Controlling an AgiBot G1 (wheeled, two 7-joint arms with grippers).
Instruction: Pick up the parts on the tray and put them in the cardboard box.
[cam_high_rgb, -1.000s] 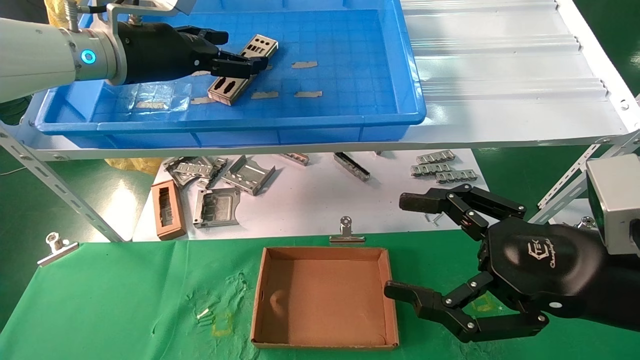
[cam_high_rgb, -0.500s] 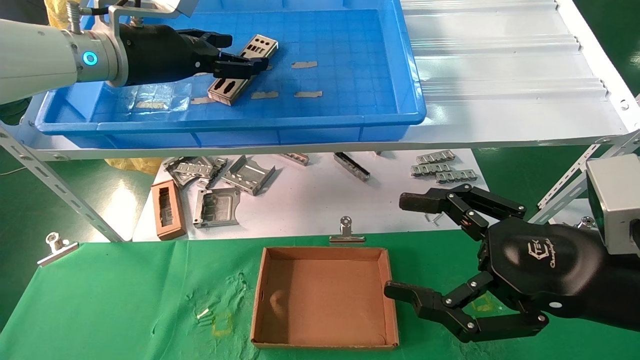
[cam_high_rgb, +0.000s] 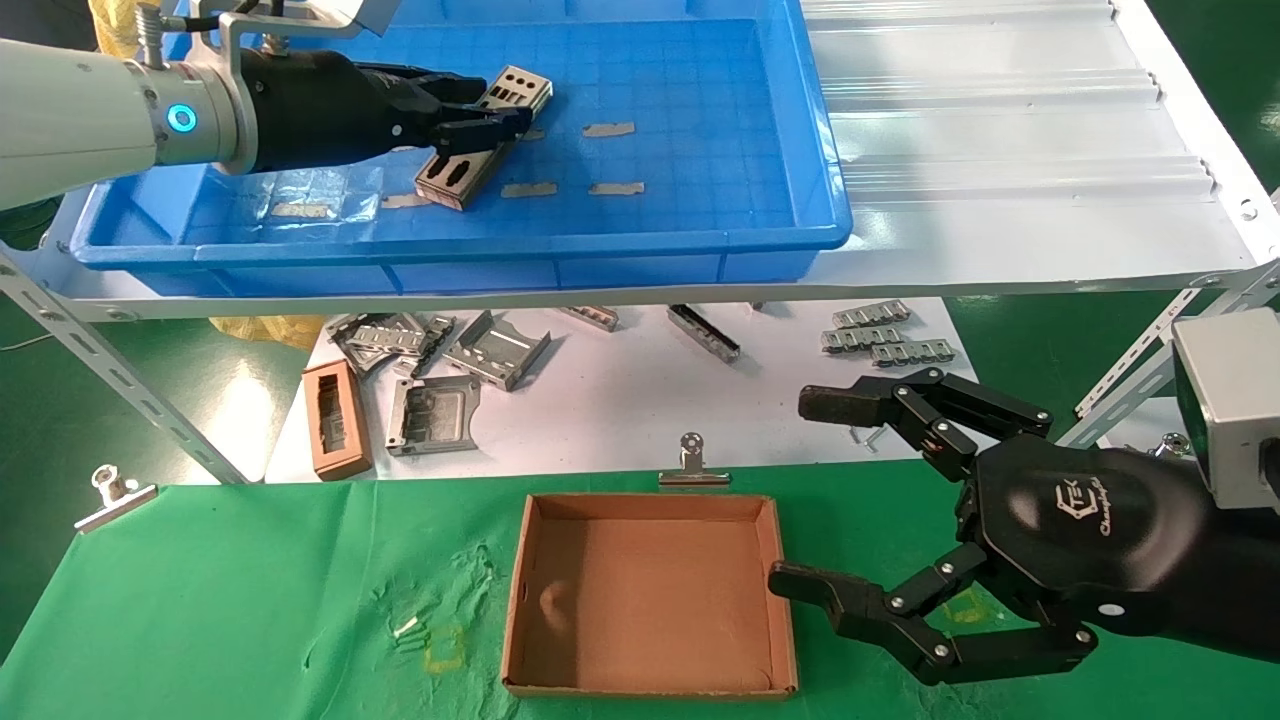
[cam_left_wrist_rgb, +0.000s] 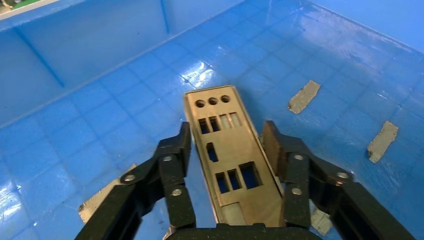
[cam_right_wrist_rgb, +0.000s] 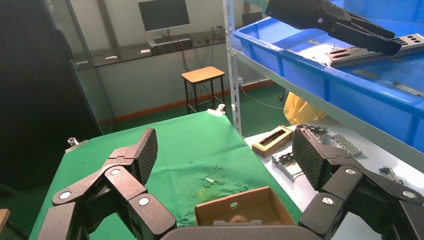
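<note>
A silver punched plate, one of the parts, lies slantwise on the floor of the blue tray near its middle. My left gripper reaches in from the left and is closing on the plate, one pad beside each long edge. The cardboard box sits on the green cloth at the near middle with nothing inside. My right gripper hangs open just right of the box, holding nothing.
Grey tape scraps are stuck to the tray floor. Below the shelf, bent metal brackets and a small brown block lie on a white sheet. Binder clips pin the green cloth's far edge.
The left gripper's fingers have drawn closer together around the plate, and the plate's far end has shifted slightly. The right arm has not moved.
</note>
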